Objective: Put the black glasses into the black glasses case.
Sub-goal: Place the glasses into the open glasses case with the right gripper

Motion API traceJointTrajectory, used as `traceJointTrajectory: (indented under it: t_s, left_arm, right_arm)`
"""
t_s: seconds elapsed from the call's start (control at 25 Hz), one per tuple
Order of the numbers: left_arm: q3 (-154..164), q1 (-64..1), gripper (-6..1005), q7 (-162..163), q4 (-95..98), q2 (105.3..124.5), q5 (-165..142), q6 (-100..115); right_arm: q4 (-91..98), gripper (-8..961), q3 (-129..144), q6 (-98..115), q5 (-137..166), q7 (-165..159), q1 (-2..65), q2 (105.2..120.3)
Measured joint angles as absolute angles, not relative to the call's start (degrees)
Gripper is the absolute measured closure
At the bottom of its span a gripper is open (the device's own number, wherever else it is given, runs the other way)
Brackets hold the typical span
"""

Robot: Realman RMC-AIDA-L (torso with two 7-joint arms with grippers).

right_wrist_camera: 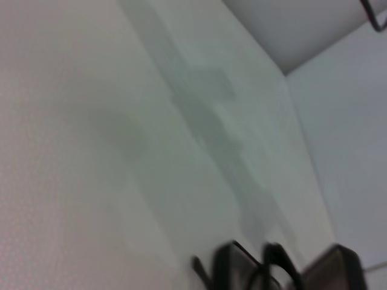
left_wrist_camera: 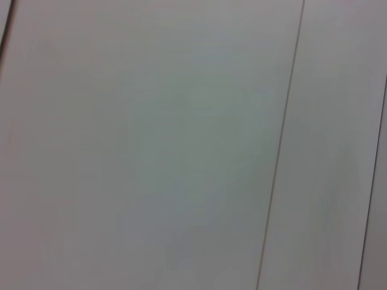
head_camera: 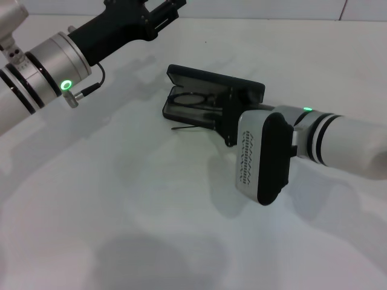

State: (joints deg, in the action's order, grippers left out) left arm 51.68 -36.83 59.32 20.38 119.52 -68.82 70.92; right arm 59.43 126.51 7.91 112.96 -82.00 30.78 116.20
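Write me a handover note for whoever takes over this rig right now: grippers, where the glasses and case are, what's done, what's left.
Right gripper: at the open black glasses case, over its near edge. Its jaws are nearly shut, gripping the glasses.
Left gripper: raised at the far left of the table, away from the case, holding nothing visible.
Black glasses: still held in the right gripper, being lowered into the case, one lens visible against the lining; one thin temple arm sticks out over the near edge onto the table.
Done: glasses picked up and brought to the case.
Left: lower the glasses in and release them, tuck the stray temple arm in, withdraw the right arm. Lid is open.
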Motion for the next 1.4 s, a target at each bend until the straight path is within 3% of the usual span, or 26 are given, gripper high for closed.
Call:
traceJointTrajectory:
  t_s: [0.52,0.96,1.4]
  left_arm:
    - [51.68,-36.31,425,59.35,20.55,119.58,-68.82,71.01]
    - [51.68,-36.69,425,59.41,20.57,119.64,-68.82,71.90]
    - [51.68,-36.54,424,59.42,20.74,119.53,-68.79,71.90]
  right_arm:
    - [66.14,753,126.44,14.47,113.54,-81.62,26.16,116.20]
    - [54.79,744,125.23,13.32,106.41,-81.96,34.20,116.19]
    - [54.37,734,125.85,7.36,105.75,-82.00,34.16,116.19]
